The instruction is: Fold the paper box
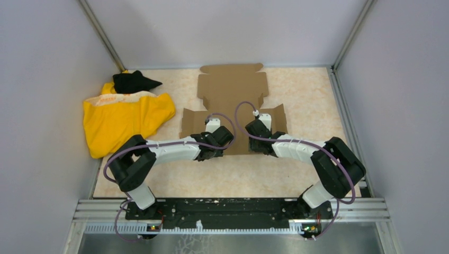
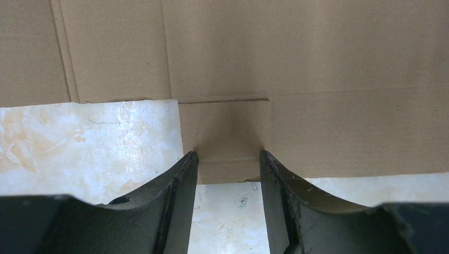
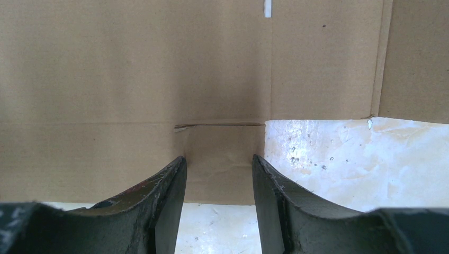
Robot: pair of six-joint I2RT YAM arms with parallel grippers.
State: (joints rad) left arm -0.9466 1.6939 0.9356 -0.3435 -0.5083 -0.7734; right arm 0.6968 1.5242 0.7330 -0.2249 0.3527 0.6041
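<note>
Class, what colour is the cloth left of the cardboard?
The cloth is yellow; top view.

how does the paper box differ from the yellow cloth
The paper box is brown and lies flat and unfolded mid-table; the yellow cloth is bright and crumpled in a heap by the left wall. A black item lies at the yellow cloth's far edge; the paper box's far panels are bare. Both rest on the table.

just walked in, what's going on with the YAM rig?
Both arms are working on the paper box, which lies flat and unfolded on the table. The left arm and right arm each have open jaws astride a small tab on its near edge. Nothing is lifted yet. A yellow cloth lies beside the left arm.
</note>
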